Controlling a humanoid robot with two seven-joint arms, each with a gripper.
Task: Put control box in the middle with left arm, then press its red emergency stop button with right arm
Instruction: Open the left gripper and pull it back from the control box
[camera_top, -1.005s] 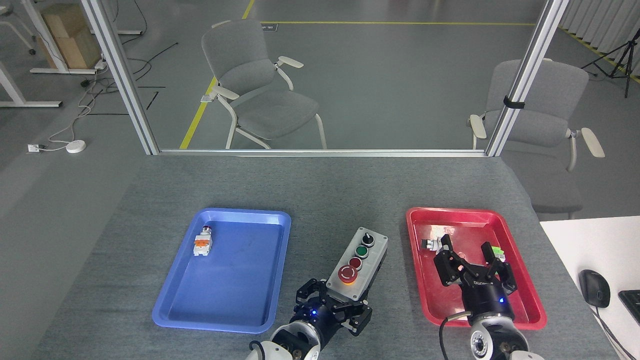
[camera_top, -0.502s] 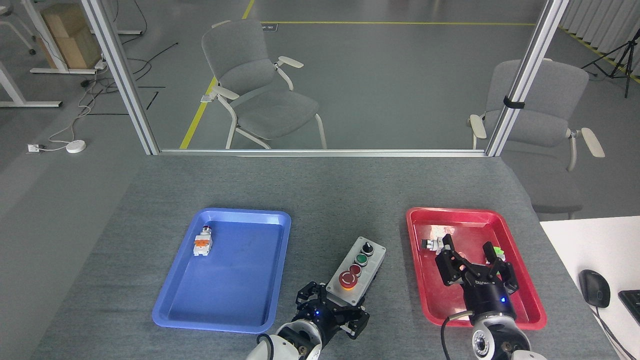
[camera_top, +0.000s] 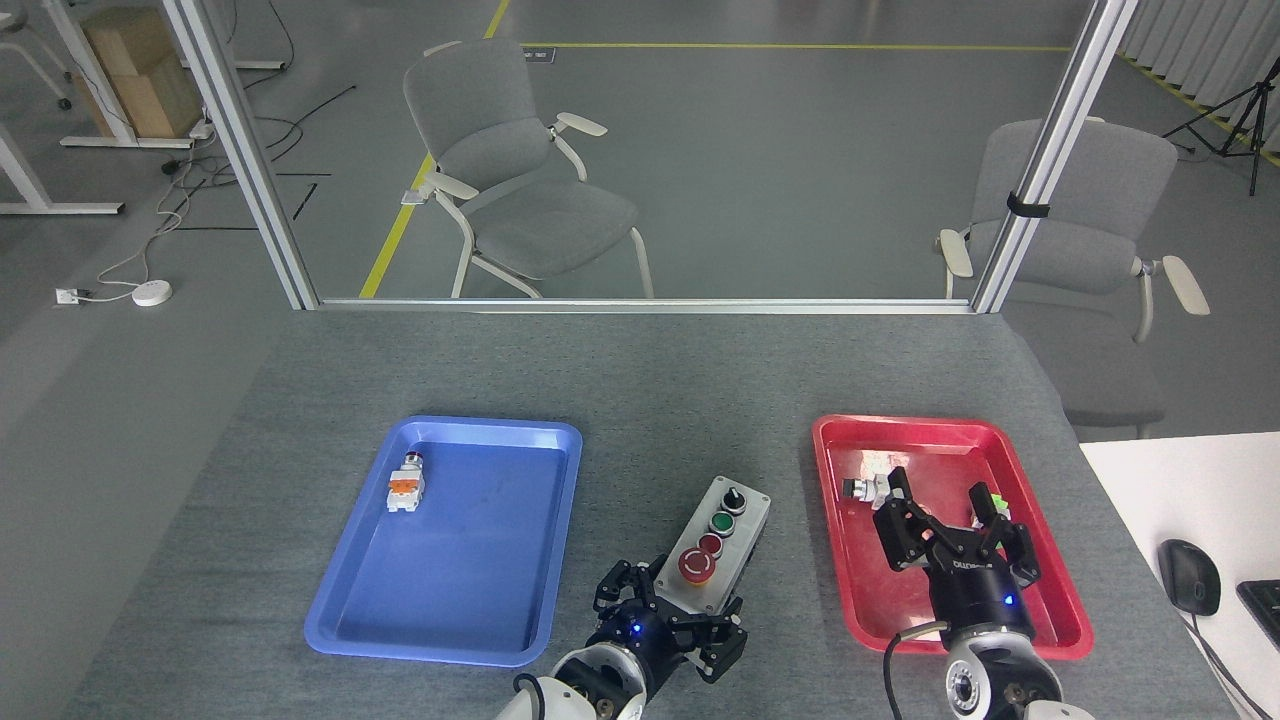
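Observation:
The light-grey control box (camera_top: 728, 522) lies at an angle on the grey cloth of the middle (camera_top: 690, 400), between the two trays. Its row runs from the black knob at the far end to the red emergency stop button (camera_top: 696, 565) at the near end. My left gripper (camera_top: 668, 618) is open around the box's near end, one finger on each side. My right gripper (camera_top: 950, 525) hovers open over the red tray (camera_top: 912, 427), right of the box, with nothing between its fingers.
A blue tray (camera_top: 480, 427) on the left holds a small white-and-orange switch (camera_top: 405, 487). The red tray holds a small black-and-silver part (camera_top: 862, 488) and a green piece (camera_top: 990, 496). A white desk with a mouse (camera_top: 1189, 576) stands at the right.
My left gripper has barely moved but has opened around the control box, which now looks slightly smaller and sits slightly lower. The right gripper has barely shifted.

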